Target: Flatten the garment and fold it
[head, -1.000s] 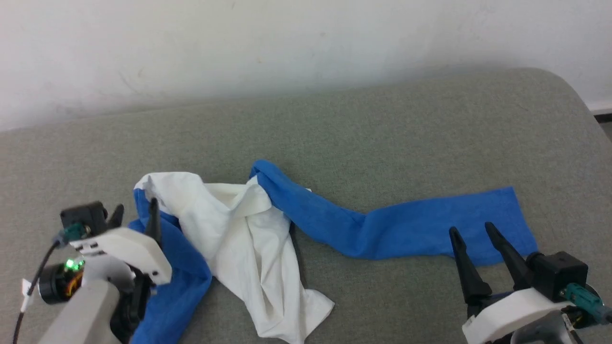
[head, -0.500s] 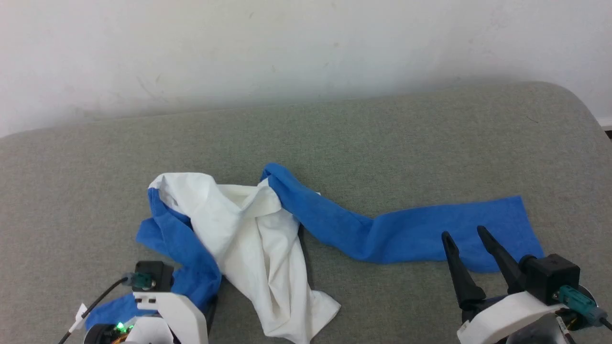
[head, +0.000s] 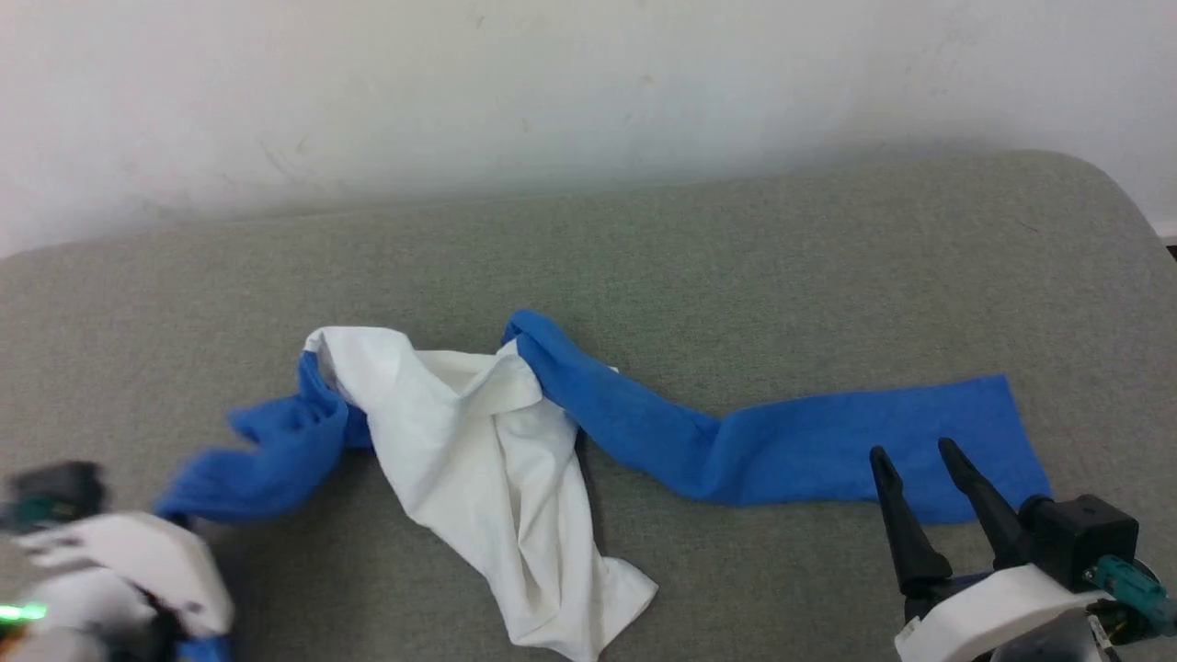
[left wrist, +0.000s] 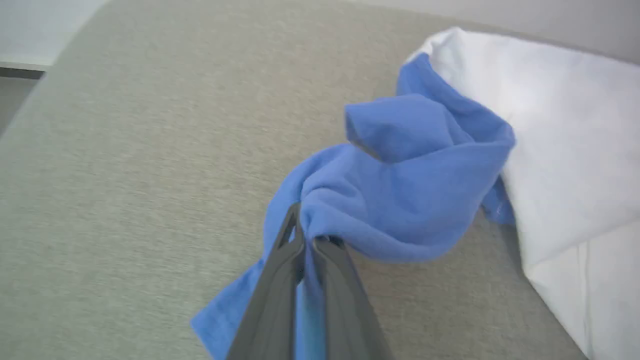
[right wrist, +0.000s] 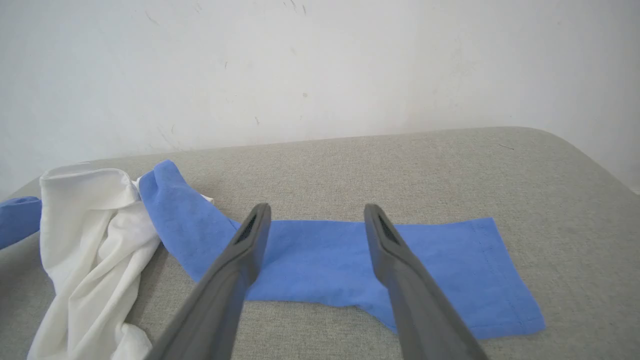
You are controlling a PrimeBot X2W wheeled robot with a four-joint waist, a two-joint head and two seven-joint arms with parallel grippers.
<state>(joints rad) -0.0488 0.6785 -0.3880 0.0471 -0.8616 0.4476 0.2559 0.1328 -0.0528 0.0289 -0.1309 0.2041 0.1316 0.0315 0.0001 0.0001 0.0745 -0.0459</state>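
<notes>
The garment [head: 478, 460] lies crumpled on the grey bench [head: 736, 257], its white body bunched mid-bench and one blue sleeve [head: 828, 441] stretched flat toward our right. Our left tool [left wrist: 305, 240] is pressed together, pinching the other blue sleeve [left wrist: 400, 195] (near its bunched end). Our right tool [head: 910, 449] hovers spread over the flat sleeve

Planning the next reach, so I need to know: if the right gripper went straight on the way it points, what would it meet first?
Most likely the white wall behind the bench, as the open right gripper points almost level and would pass over the flat blue sleeve. How high the gripper hovers above the sleeve is unclear.
</notes>
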